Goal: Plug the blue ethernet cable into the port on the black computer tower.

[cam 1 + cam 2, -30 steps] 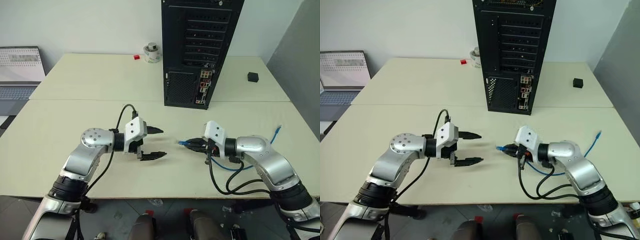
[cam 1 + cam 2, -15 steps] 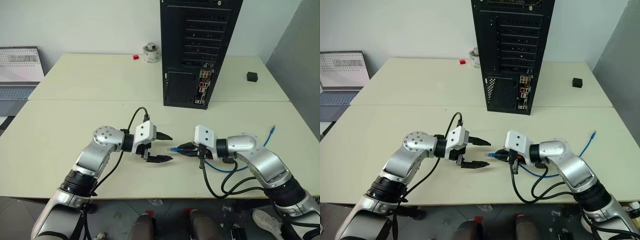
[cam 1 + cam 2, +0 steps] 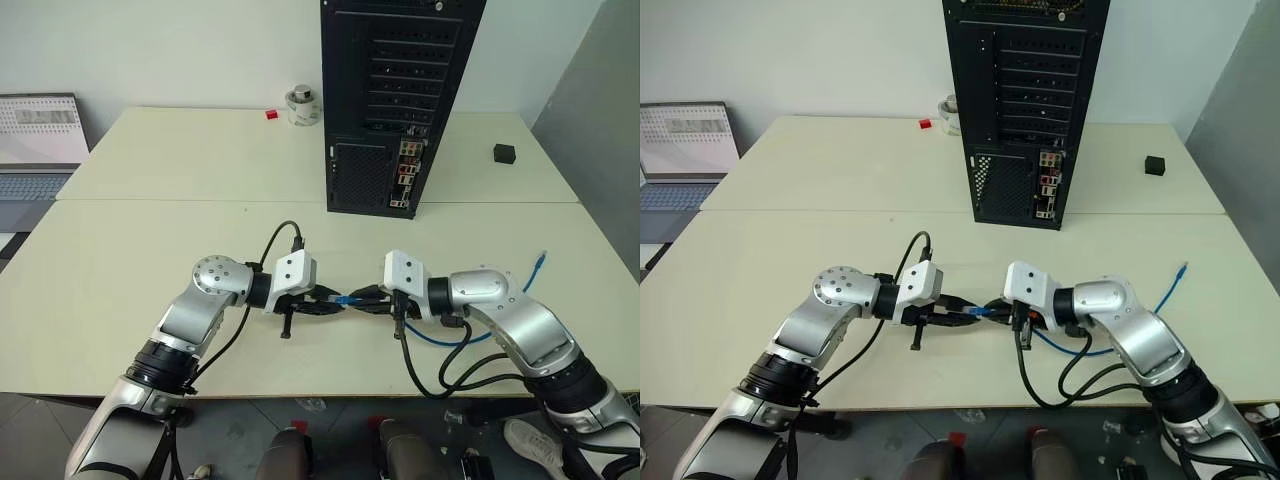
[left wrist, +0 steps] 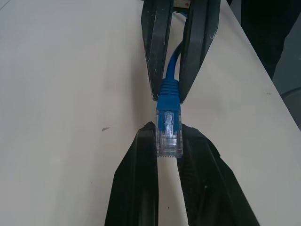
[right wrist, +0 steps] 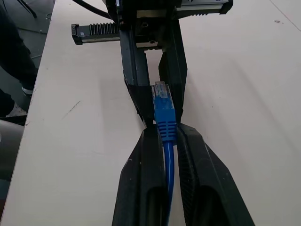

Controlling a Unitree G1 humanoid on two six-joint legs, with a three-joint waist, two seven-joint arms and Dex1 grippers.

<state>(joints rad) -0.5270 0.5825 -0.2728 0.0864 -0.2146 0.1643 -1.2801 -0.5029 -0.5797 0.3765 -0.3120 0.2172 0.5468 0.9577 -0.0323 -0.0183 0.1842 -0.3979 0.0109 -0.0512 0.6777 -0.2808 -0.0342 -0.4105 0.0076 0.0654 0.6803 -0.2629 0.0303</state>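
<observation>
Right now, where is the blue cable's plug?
Near the table's front edge, the plug is pinched between the left gripper and right gripper, before the black computer tower.

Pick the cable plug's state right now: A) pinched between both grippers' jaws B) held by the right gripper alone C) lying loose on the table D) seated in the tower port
A: the left gripper is shut on the clear plug of the blue ethernet cable while the right gripper clamps the boot behind it, well short of the black computer tower.

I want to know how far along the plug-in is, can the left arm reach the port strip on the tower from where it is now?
Probably not yet. The left gripper is shut on the blue ethernet cable plug, tip to tip with the right gripper, well short of the black computer tower. Nothing blocks the way.
</observation>
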